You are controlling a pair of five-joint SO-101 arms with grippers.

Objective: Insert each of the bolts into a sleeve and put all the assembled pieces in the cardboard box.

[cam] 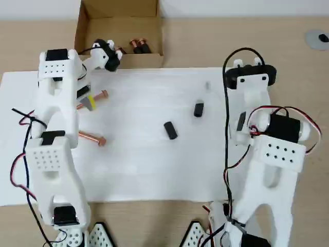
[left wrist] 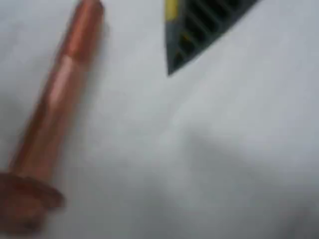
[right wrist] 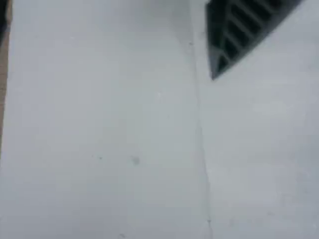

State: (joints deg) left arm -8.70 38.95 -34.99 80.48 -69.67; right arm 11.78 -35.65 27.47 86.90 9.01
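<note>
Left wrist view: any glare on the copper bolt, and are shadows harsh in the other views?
Left wrist view: soft highlight along the bolt, no harsh glare. High view: faint shadows beside the sleeves. Right wrist view: sheet evenly lit.

Bright, even light covers the white sheet (cam: pixel 154 170) in the high view, with only soft, short shadows. In the left wrist view the copper bolt (left wrist: pixel 55 114) carries a pale sheen along its shaft.
</note>
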